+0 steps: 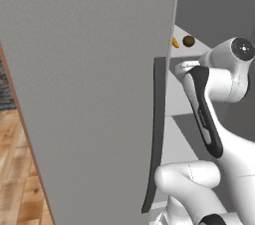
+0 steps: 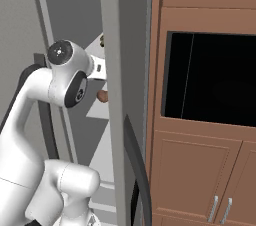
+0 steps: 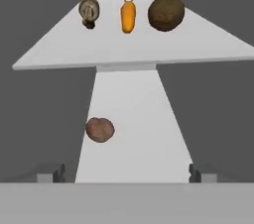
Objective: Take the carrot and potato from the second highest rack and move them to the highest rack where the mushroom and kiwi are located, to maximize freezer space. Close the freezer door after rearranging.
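1. Gripper (image 3: pixel 124 173): fingertips wide apart at the bottom corners of the hand view, nothing between them. Spread fully or close to it, empty.
2. Just ahead and slightly left of centre: potato (image 3: pixel 100 130), lying alone on the second highest rack (image 3: pixel 139 139). Not touched yet.
3. Above it, highest rack (image 3: pixel 208 44) carries three things in a row near the back: mushroom (image 3: pixel 89 12) left, carrot (image 3: pixel 128 16) middle, kiwi (image 3: pixel 166 13) right. Apart from each other, carrot upright-ish along the view.
4. So carrot looks already moved up; potato is the leftover, then the door.
5. Left base view: freezer door (image 1: pixel 89 94) swung open, close to the camera, dark handle (image 1: pixel 157 134) on its edge. Carrot and kiwi peek past the door edge on the upper shelf. Arm reaches into the freezer (image 2: pixel 75 20) between the two open doors.
6. Risks, my guess:
   - Potato is round and sits off-centre to the left; a straight-in closure could clip it on one finger and roll it toward the shelf edge or off.
   - Lifting it, hand or potato could hit the front lip of the highest rack overhead.
   - Placing it in the crowded row could knock the carrot or mushroom.
   - Arm elbow is near the door edges; a wide retreat could bump a door.
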